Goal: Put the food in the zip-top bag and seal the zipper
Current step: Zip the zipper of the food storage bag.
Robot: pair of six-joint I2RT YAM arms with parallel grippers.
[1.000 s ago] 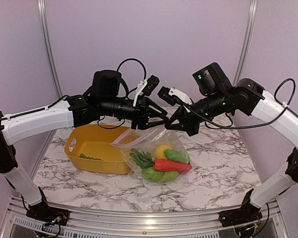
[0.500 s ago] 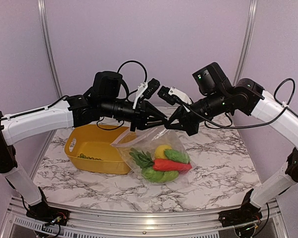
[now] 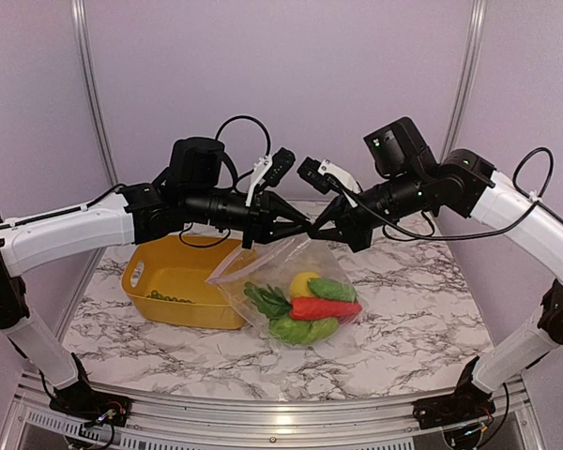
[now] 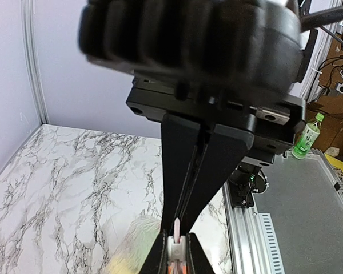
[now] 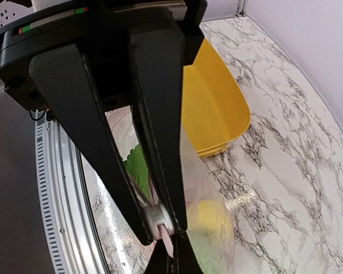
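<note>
From above, the left gripper (image 3: 298, 231) had narrowed from wide to a pinch on the zipper (image 3: 258, 258), just beside the right gripper (image 3: 327, 225), which was clamped on the same strip; sealing looked ready to start. The zip-top bag (image 3: 336, 274) hung mouth-up below them with the toy food (image 3: 305, 305) inside, its zipper slanting down-left toward the yellow basket (image 3: 164, 281). In the left wrist view, the black fingers (image 4: 217, 171) met on the pink strip, seen edge-on. The right wrist view showed its fingers (image 5: 157, 114) likewise pinching it
</note>
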